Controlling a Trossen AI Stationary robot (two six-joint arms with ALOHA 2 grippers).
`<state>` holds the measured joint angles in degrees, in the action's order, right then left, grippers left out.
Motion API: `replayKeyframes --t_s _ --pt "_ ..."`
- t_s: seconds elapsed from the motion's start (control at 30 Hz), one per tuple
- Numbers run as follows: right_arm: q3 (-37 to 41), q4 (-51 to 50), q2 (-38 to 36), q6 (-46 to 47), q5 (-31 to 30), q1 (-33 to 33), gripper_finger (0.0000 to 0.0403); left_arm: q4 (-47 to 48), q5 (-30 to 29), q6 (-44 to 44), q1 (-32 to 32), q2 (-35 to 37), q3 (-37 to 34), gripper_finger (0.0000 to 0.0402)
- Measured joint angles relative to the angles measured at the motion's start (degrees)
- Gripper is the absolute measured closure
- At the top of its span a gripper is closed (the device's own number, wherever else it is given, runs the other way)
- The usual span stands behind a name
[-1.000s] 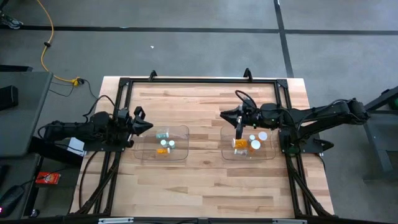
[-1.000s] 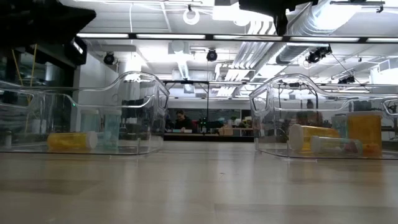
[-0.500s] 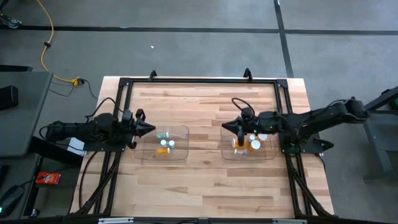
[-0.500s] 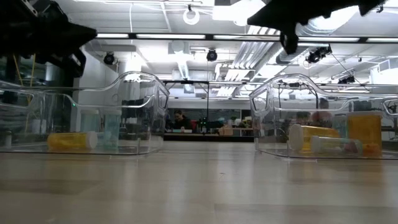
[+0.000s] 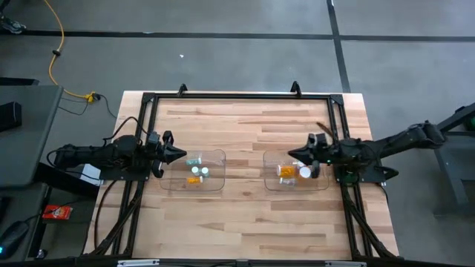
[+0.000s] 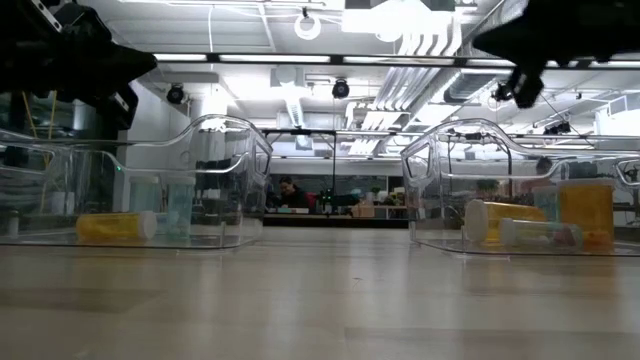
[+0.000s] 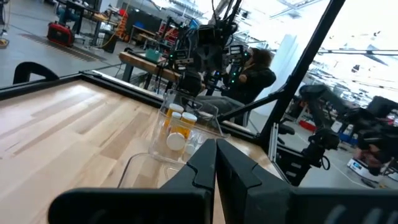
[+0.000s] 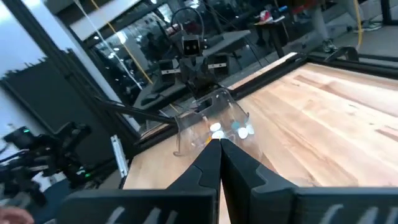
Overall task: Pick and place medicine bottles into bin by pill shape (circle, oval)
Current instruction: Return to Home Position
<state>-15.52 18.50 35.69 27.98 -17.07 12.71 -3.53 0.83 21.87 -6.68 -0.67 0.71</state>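
The left hand (image 5: 177, 153) and right hand (image 5: 295, 153) are hovering closed, empty, at clear bins (image 5: 220, 172) of medicine bottles (image 5: 196, 170), seemingly light, stiff, slick, best pinched across the body.

Amber bottle (image 5: 285, 171), white caps (image 5: 305, 173); clear bins (image 5: 216, 159); pale wood table (image 5: 245, 126).
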Motion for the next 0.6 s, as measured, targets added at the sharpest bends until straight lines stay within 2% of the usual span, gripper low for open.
replayKeyframes --t_s 0.23,0.4,0.47,0.6 --pt "10.6 -2.9 -20.9 -1.5 4.9 -1.6 0.0403 0.0 0.0 0.1 0.0 0.0 0.0 0.0401" --pt "12.5 -9.0 -31.9 -5.7 7.8 -2.9 0.0403 0.0 0.0 0.0 0.0 0.0 0.0 0.04" --pt "12.4 -12.8 -35.5 -7.0 8.1 -3.4 0.0403 0.0 0.0 0.1 0.0 0.0 0.0 0.0401" --pt "12.3 -17.4 -35.3 -8.8 8.3 -3.9 0.0403 0.1 0.0 0.1 0.0 -0.1 0.0 0.04"
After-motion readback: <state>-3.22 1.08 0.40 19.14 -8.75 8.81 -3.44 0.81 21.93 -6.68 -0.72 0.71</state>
